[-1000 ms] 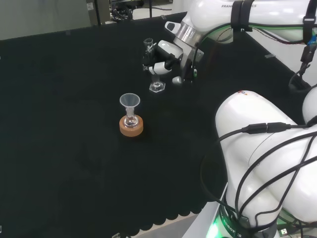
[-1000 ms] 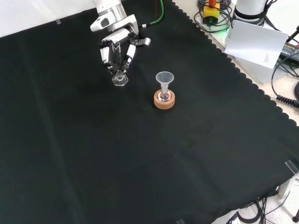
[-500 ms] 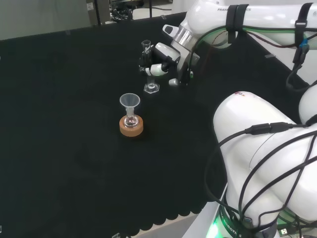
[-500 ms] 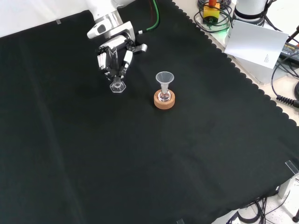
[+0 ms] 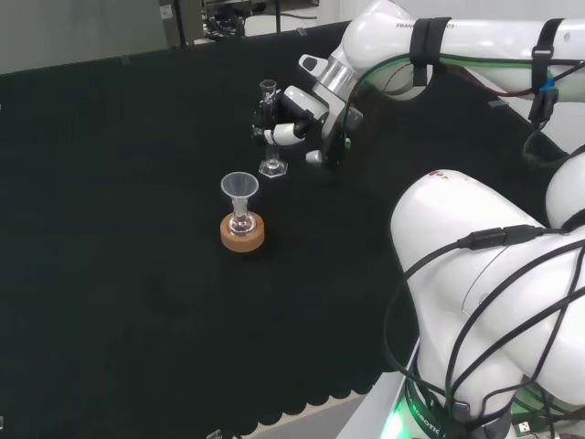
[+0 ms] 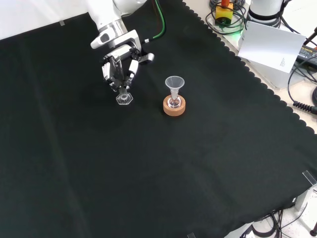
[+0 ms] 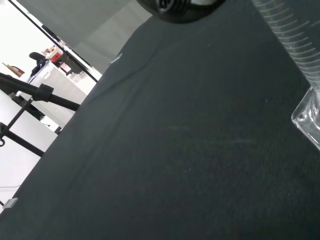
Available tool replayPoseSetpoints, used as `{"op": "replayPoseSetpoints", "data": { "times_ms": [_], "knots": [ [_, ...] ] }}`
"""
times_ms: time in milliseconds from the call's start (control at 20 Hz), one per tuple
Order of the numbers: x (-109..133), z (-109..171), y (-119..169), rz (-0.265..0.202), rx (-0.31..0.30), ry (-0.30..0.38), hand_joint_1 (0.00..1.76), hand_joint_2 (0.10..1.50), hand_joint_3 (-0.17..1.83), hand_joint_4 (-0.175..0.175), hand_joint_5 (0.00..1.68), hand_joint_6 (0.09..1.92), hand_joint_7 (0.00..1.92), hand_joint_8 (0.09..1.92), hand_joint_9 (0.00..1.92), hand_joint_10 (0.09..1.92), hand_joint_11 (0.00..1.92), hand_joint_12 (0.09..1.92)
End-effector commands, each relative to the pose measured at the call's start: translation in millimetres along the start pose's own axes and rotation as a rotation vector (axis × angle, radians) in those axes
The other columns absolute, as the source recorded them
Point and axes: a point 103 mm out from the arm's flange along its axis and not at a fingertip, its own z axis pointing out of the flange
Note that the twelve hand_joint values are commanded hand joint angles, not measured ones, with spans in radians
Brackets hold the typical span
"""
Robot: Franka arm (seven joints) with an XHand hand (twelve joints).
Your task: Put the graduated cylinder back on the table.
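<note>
I have the hand [image 5: 294, 117] curled round the stem of the cylinder [image 5: 269, 128], gripping it about midway so the base hangs clear below the fingers [image 6: 119, 74] and the mouth stands free above them. Holding at mid-stem looks deliberate: it leaves the hexagonal foot unobstructed to meet the tabletop [image 6: 148, 173] flat. The cylinder stands upright, long axis near vertical, mouth up, foot down; in the front view the foot sits just past the fingertips, at or very near the cloth. From the wrist view the foot appears to rest on the cloth or hover a hair above it; I cannot tell which. It sits near the funnel [image 5: 239, 187], which stands in a flask on a cork stand [image 5: 242, 234], close enough that I would keep any release motion away from that side. My read: set-down is nearly done, with letting go and backing off yet to come. Risk is tipping a tall, narrow piece when the fingers part.
</note>
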Motion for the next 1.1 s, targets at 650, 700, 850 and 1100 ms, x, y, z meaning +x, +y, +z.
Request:
{"op": "replayPoseSetpoints", "data": {
  "times_ms": [650, 700, 850, 1100],
  "knots": [
    [-4.3, 11.8, -0.2, -0.009, 0.020, -0.009, 1.26, 1.11, 0.00, -0.175, 0.98, 1.00, 1.01, 0.98, 1.45, 0.09, 1.14, 0.86],
    [-5.1, 12.8, -0.6, -0.011, 0.028, -0.004, 1.26, 1.11, 0.00, -0.175, 0.97, 1.00, 1.01, 0.99, 1.45, 0.09, 1.13, 0.86],
    [-6.2, 14.1, -1.7, -0.015, 0.045, 0.014, 1.26, 1.12, 0.00, -0.175, 0.94, 1.04, 0.98, 1.04, 1.42, 0.09, 1.09, 0.92],
    [-7.4, 14.7, -3.7, -0.027, 0.063, 0.030, 1.16, 1.08, -0.02, -0.070, 0.96, 0.89, 0.96, 0.66, 1.32, 0.09, 0.94, 1.04]
  ]
}}
